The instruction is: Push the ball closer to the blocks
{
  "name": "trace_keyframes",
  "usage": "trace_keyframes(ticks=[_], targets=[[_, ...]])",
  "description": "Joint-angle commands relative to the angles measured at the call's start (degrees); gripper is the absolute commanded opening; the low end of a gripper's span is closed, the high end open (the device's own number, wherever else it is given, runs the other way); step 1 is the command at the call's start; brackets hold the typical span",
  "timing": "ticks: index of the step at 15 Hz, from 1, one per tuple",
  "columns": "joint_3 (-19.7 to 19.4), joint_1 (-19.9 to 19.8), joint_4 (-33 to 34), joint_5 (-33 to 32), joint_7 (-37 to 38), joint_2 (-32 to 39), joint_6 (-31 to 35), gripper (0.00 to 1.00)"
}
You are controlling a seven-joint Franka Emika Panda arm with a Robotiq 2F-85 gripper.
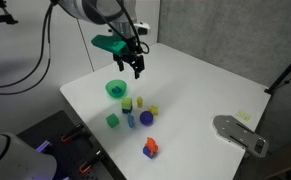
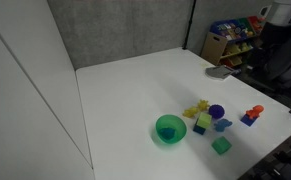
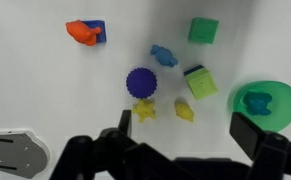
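Reading ball (image 3: 142,82) as light, firm, bumpy purple-blue sphere; outline looks scalloped in wrist view. Likely rolls at slightest nudge on slick white counter (image 3: 45,90), with nothing to damp it. Sits already among blocks (image 3: 199,82): blue piece just above, green-yellow cube beside, two yellow pieces just below in wrist view; touching or apart, cannot tell. In an exterior view, ball (image 1: 146,118) on side of cluster away from green bowl (image 1: 116,90).

No pinch called for, judging by task: push with flank of one finger, contact at mid-height of ball, on side facing away from blocks. Slow and low, else probable ride-over or sideways squirt.

Blocks look like light rigid plastic or wood, matte, cube-like plus odd shapes; probably scatter if struck fast. Bowl glossy, round, darker blue shape inside, unclear what. Orange-and-blue toy (image 3: 85,32) well apart from ball; flat grey object (image 3: 10,150) near counter edge.

Hand (image 1: 137,68) hovers above counter near bowl, fingers spread apart, holding nothing.
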Motion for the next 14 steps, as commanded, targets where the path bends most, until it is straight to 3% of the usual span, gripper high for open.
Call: trace_keyframes(ticks=[1,7,14], targets=[[-0.48,0.50,-3.82,3.45,3.16,-10.38,-2.72,1.00],[-0.14,-0.16,-4.80,3.41,5.75,-20.12,-6.88,1.00],[-0.30,0.21,-4.03,3.21,4.55,-19.42,-7.36,1.00]])
